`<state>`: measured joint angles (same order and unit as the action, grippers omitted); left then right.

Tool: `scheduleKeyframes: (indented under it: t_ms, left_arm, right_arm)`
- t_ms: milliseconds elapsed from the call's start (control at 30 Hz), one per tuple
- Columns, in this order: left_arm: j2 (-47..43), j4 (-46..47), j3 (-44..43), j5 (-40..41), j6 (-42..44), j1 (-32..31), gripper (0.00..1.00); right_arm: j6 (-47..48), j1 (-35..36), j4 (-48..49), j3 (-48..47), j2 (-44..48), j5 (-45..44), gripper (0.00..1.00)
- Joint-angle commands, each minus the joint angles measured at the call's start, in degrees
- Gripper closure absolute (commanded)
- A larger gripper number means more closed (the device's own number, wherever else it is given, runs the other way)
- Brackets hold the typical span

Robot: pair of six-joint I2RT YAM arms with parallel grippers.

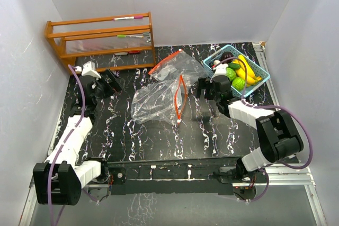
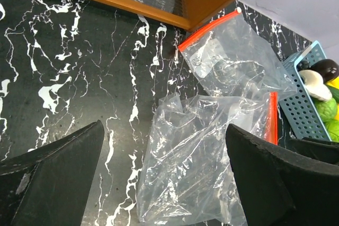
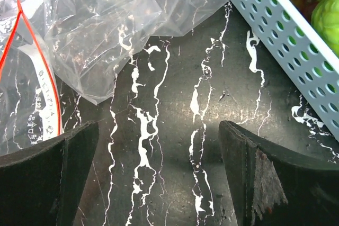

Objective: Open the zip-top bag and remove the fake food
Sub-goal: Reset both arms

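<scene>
Two clear zip-top bags with red zip strips lie crumpled mid-table, one farther back [image 1: 175,67] and one nearer [image 1: 156,101]; both look empty. The fake food sits in the light-blue basket [image 1: 259,70]: yellow bananas [image 1: 246,70], round green fruits [image 1: 237,83] and a dark piece. My left gripper [image 1: 113,81] is open and empty, left of the bags; its wrist view shows the nearer bag [image 2: 201,146] between the fingers and the farther bag [image 2: 233,56] beyond. My right gripper [image 1: 207,89] is open and empty over bare table [image 3: 159,178], between the bags [image 3: 116,19] and the basket [image 3: 286,30].
A wooden rack [image 1: 100,38] stands at the back left, and its base shows in the left wrist view [image 2: 159,14]. White walls close in the table on three sides. A metal rail runs along the right edge [image 1: 270,83].
</scene>
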<state>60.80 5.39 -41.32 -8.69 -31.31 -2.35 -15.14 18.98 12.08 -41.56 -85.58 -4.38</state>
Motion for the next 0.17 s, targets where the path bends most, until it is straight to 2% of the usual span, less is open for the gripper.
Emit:
scheduleKeyframes:
  t_ms: [0,67,133]
  left_arm:
    - [0.0,-5.9,-1.9,0.8,3.3,0.5,0.03]
    - [-0.1,-5.5,-1.3,0.8,3.0,0.5,0.03]
    - [-0.5,-5.6,-0.8,1.2,2.8,0.5,0.03]
  right_arm:
    - [-0.6,0.0,2.1,-2.0,0.4,-3.0,0.01]
    - [-0.4,0.0,1.7,-2.2,0.4,-2.6,0.06]
    - [-1.1,0.0,2.6,-1.6,1.3,-1.3,0.07]
